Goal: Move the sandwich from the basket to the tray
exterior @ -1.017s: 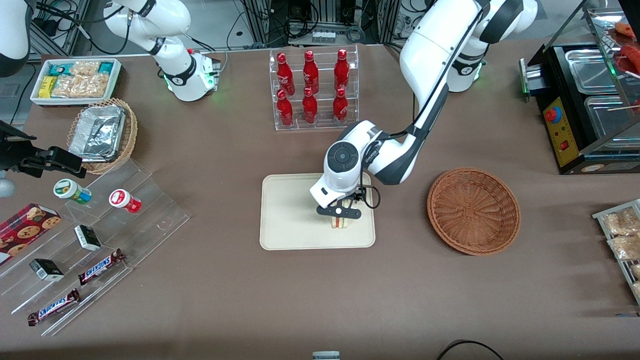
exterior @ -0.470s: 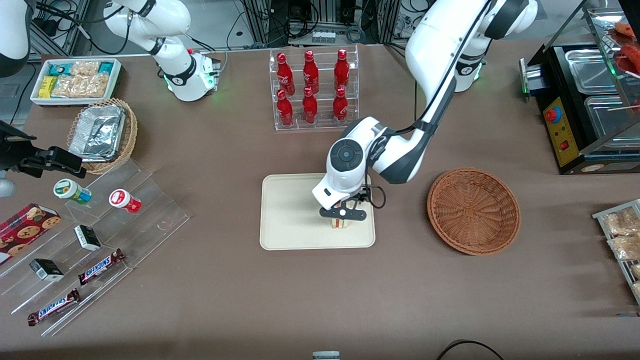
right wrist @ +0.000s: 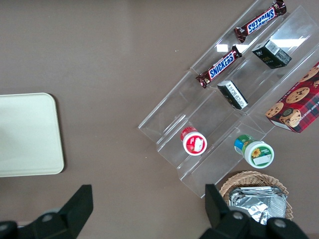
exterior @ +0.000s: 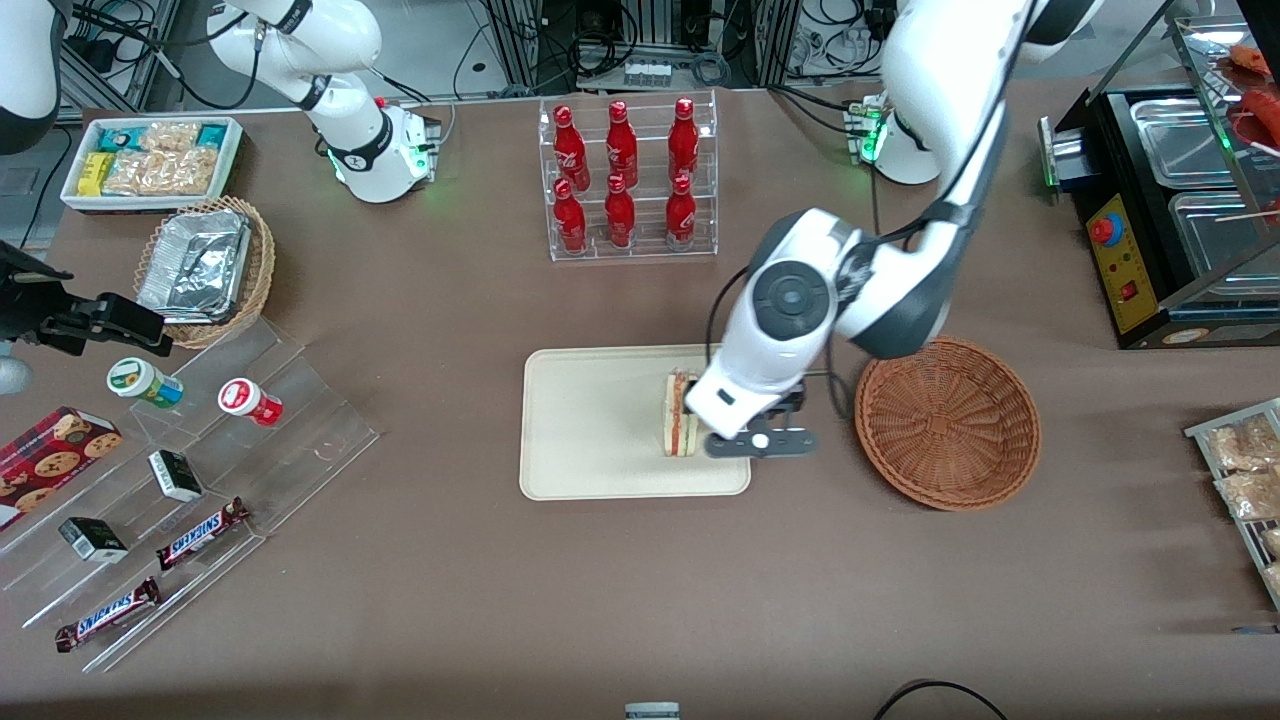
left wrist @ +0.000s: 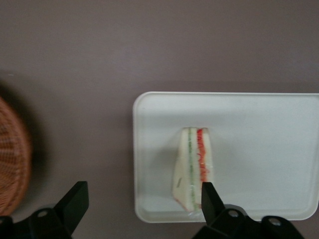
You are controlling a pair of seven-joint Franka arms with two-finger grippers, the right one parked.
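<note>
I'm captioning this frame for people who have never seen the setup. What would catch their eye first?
Probably the sandwich, standing on edge on the cream tray at mid-table, red filling showing. Next, the big white arm with its gripper open, raised over the tray's rim on the side toward the brown wicker basket, which sits beside the tray with nothing in it. After that, the rack of red bottles, farther from the camera than the tray.
</note>
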